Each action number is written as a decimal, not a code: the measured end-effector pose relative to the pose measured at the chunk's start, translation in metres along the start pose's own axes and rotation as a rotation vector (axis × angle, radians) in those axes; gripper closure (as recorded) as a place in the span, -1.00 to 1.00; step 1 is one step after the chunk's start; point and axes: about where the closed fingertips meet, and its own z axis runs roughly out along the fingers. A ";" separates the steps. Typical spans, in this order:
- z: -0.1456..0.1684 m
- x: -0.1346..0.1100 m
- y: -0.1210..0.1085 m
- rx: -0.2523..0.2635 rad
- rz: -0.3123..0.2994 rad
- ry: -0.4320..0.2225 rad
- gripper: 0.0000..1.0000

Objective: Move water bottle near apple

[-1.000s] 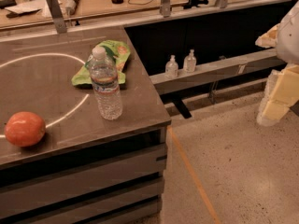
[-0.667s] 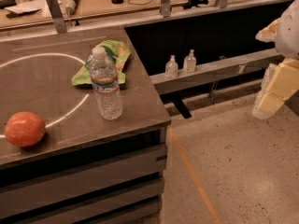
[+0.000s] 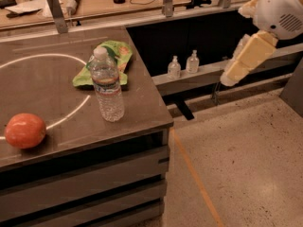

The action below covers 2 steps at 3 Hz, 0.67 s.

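— What's the arm made of?
— At two o'clock, a rounded white plastic arm housing (image 3: 279,6) with a small patch of fine slotted grille on its side.
— And below it?
— A boxy pale-cream gripper finger (image 3: 252,51), smooth-faced, stepping down at its seven o'clock to the narrower cream fingertip (image 3: 229,77).

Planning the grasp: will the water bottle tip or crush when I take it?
The water bottle stands tall and narrow, so a high push would likely tip it. Its clear ribbed plastic probably flexes under a squeeze. The end effector is clear of the table, above the floor.
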 end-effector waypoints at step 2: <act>0.073 -0.090 -0.001 -0.140 -0.019 -0.301 -1.00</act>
